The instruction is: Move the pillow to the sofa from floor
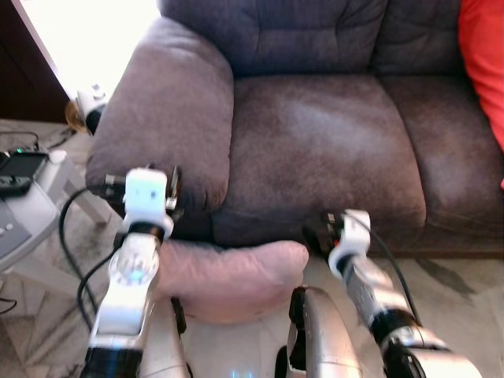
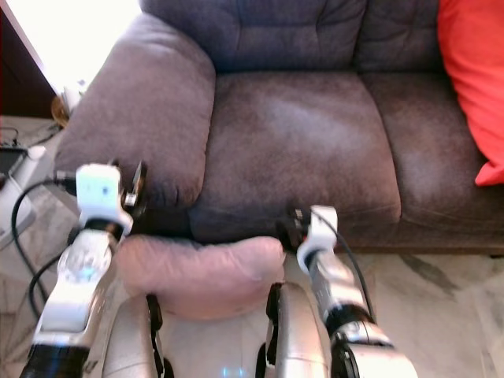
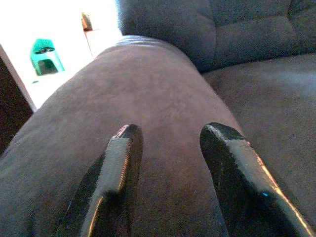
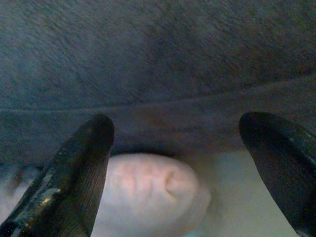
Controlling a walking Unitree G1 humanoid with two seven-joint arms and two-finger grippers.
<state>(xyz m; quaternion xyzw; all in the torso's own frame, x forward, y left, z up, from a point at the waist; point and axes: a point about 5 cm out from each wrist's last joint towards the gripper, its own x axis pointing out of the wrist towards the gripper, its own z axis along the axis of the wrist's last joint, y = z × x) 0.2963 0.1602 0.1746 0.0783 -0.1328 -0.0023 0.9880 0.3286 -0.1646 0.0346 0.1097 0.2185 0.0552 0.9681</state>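
The right end effector point(image 4: 192, 173) is spread wide, empty, just above the pillow point(image 1: 228, 277); the left end effector point(image 3: 170, 173) (also parted) is held over the sofa point(image 1: 315, 150) armrest. The pillow lies ungrasped on the floor point(image 1: 457, 291) against the sofa's front edge; everything remains.

Honestly can't make out a single readable word, logo or number anywhere here, not on the sofa point(image 1: 315, 150), the pink pillow point(image 1: 228, 276), or the gadgets on the little side table point(image 1: 35, 213).
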